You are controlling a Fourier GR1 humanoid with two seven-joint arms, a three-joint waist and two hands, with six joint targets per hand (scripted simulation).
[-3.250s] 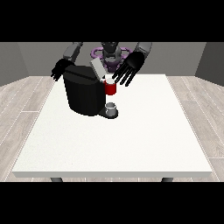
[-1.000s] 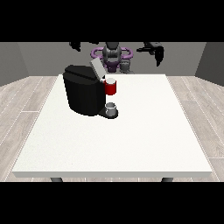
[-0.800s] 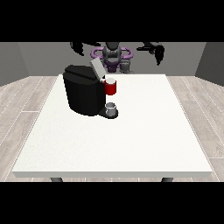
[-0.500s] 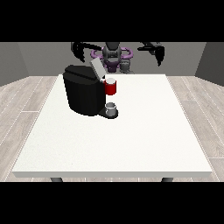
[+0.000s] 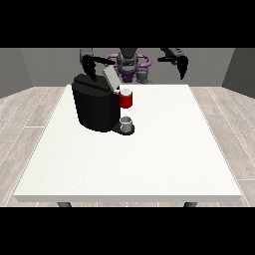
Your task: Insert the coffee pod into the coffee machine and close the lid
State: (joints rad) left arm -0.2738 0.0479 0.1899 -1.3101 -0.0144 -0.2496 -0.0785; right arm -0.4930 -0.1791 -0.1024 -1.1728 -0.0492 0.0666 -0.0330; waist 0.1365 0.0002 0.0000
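- White worktop [image 5: 149, 159] fills most of my view, a broad flat slab with the robot [image 5: 130, 62] small at its far edge and grey floorboards around it.
- On the far-left part of the worktop I see the black coffee machine [image 5: 94, 107], a bulky dark block. Its grey lid [image 5: 110, 78] stands tilted upward at the top right corner of the body, so it reads as raised.
- A red thing at the machine [image 5: 126, 99] sits on the machine's right side, just below the lid.
- Below that red thing, a small grey cup-like thing [image 5: 126, 122] stands on the machine's dark base, near the machine's front face. I cannot tell whether it is the pod, so I call it a grey thing only.
- The robot hand at the view's left [image 5: 90, 67] hangs above the machine's top, at its far edge; it is too small and dark for me to tell how the fingers lie.
- The robot hand at the view's right [image 5: 181, 65] is held up in the air beyond the worktop's far edge, well apart from the machine, and its finger state I cannot tell either.
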